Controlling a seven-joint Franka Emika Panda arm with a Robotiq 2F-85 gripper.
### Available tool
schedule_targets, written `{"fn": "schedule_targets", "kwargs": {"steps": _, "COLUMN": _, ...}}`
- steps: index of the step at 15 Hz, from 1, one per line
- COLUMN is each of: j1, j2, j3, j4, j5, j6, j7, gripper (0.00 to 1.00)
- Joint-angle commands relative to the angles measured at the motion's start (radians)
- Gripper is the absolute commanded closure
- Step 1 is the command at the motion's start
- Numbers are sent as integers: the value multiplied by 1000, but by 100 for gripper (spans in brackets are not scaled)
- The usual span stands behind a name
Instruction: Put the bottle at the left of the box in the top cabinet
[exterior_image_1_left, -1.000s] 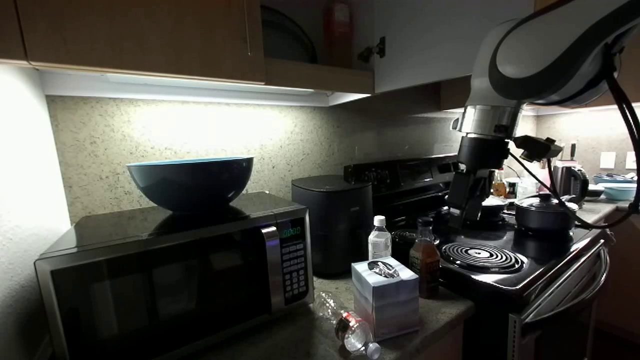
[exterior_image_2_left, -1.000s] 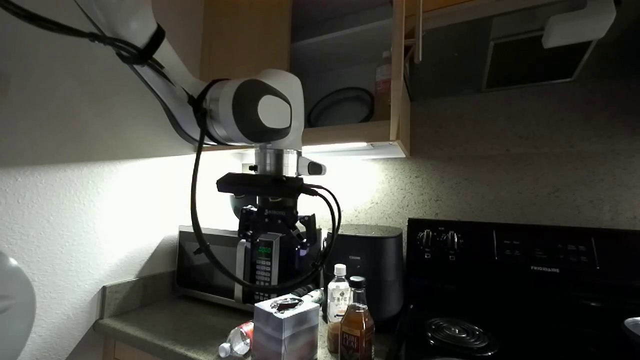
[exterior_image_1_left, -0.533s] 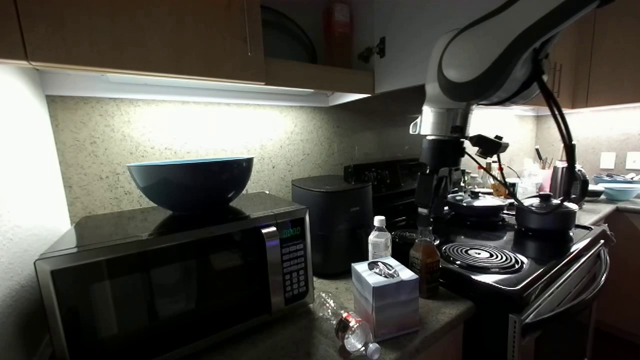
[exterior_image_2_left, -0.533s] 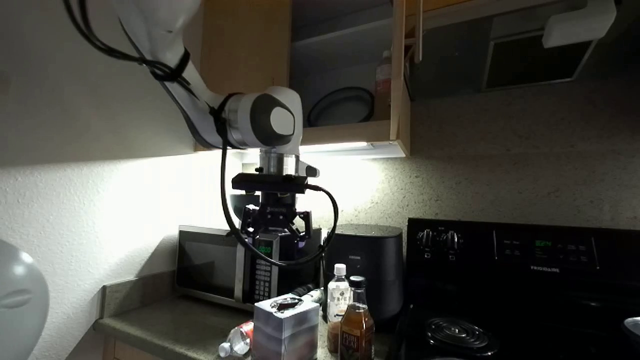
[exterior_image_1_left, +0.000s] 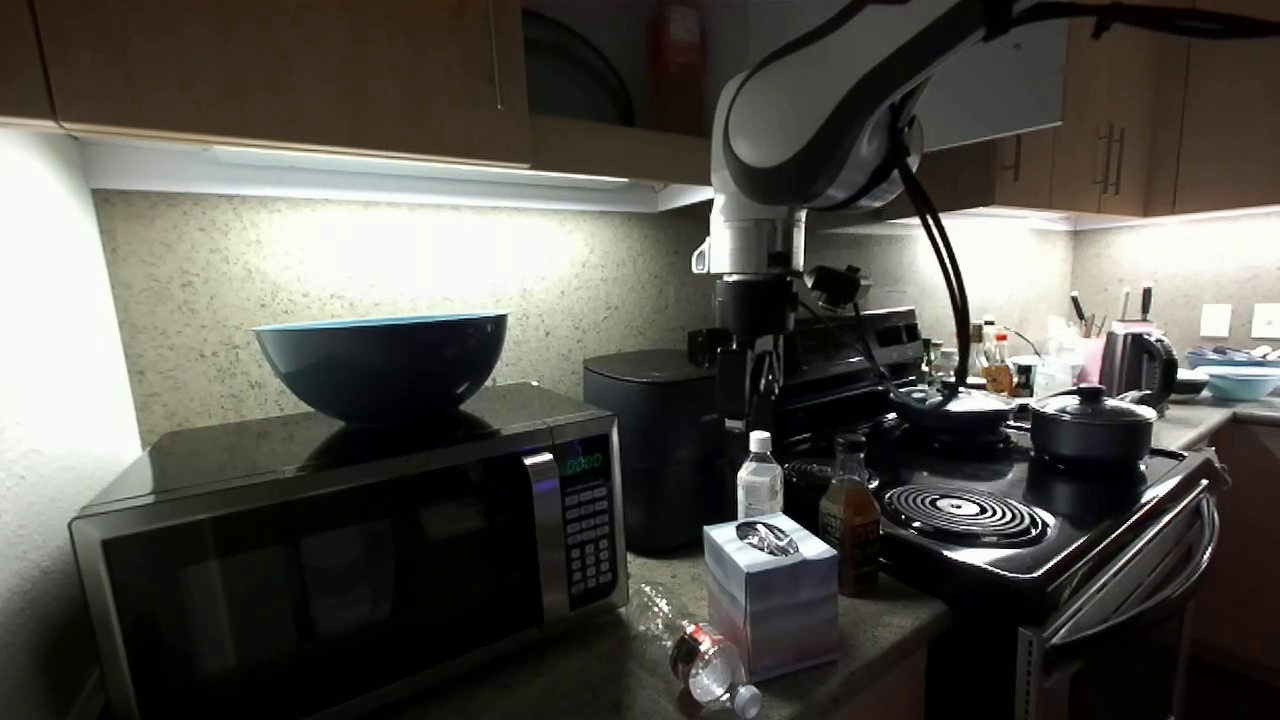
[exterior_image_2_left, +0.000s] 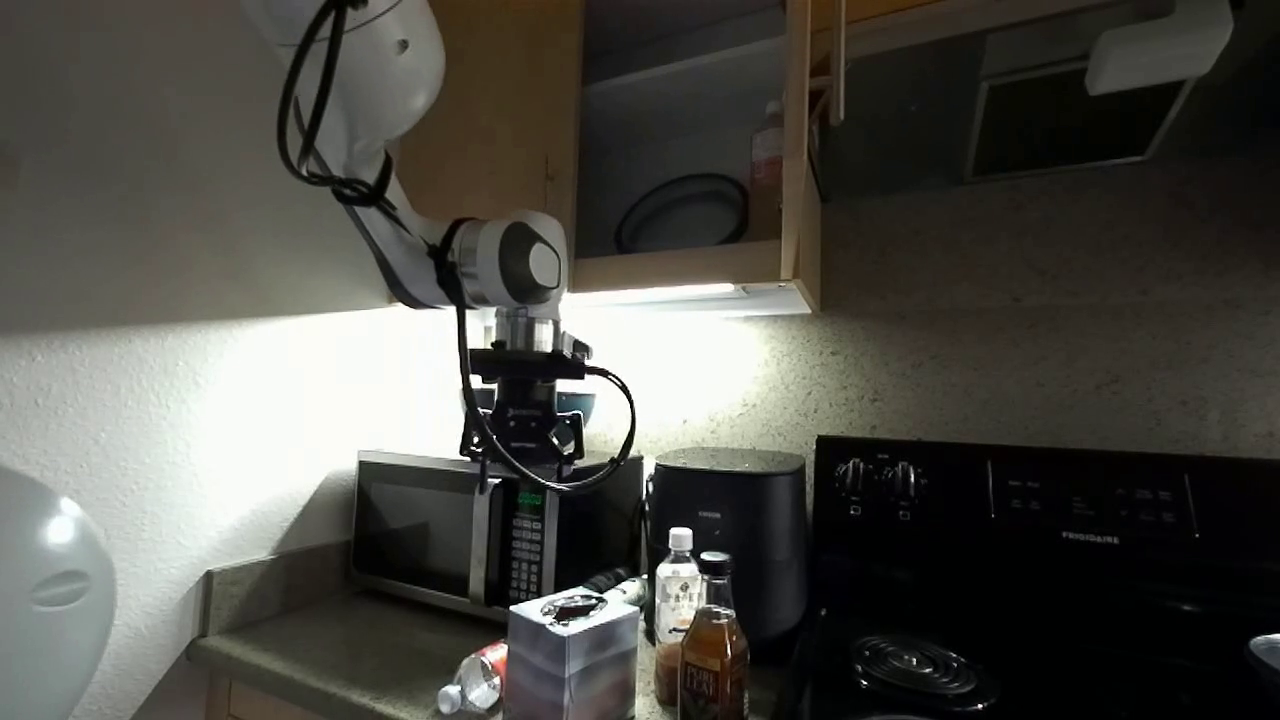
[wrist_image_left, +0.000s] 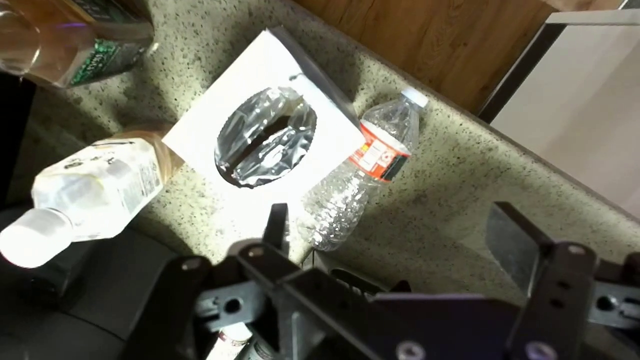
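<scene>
One clear plastic bottle (wrist_image_left: 369, 166) with a red label lies on its side on the table (exterior_image_2_left: 370, 640), white cap near the front edge and base toward the microwave (exterior_image_1_left: 320, 570). Just beside it stands a pale tissue box (exterior_image_1_left: 771, 600), shiny clear film showing in the oval opening on top; in both exterior views the bottle is to the left of that box. Above the table, the end effector (wrist_image_left: 392, 225) points down, well apart from the bottle, released, its fingers (wrist_image_left: 276, 227) spread wide. On the box's opposite side, an upright bottle (exterior_image_1_left: 760, 488) with a white cap and a Pure Leaf tea bottle (exterior_image_2_left: 713, 655) stand near each other. Farther out are a black air fryer (exterior_image_2_left: 730, 550) and a Frigidaire electric range (exterior_image_2_left: 1040, 590) with coil burners (exterior_image_1_left: 965, 510). A dark blue bowl (exterior_image_1_left: 385, 365) rests on the microwave. Overhead, the brown wooden top cabinet (exterior_image_2_left: 690, 265) has a door (exterior_image_1_left: 1000, 90) open; inside, a bottle with a reddish label (exterior_image_2_left: 767, 165) stands upright near a round dark-rimmed disc (exterior_image_2_left: 683, 215), tilted on edge.
</scene>
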Motion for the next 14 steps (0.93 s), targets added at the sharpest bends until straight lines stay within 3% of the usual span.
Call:
{"fn": "schedule_targets", "kwargs": {"steps": 1, "j1": -16, "j2": 3, "j3": 15, "j4": 6, "j5": 0, "j6": -5, "j7": -3, "gripper": 0}}
{"fn": "schedule_targets", "kwargs": {"steps": 4, "j1": -13, "j2": -6, "j3": 18, "j4": -4, "j5": 3, "j6": -3, "j7": -22, "gripper": 0}}
{"fn": "schedule_targets", "kwargs": {"steps": 7, "j1": 10, "j2": 26, "j3": 44, "j4": 28, "j5": 118, "j6": -28, "j7": 28, "gripper": 0}}
{"fn": "schedule_targets", "kwargs": {"steps": 11, "j1": 32, "j2": 85, "j3": 93, "j4": 61, "j5": 212, "j6": -12, "j7": 167, "gripper": 0}}
{"fn": "schedule_targets", "kwargs": {"steps": 14, "j1": 43, "j2": 136, "j3": 119, "j4": 77, "j5": 223, "j6": -6, "j7": 246, "gripper": 0}}
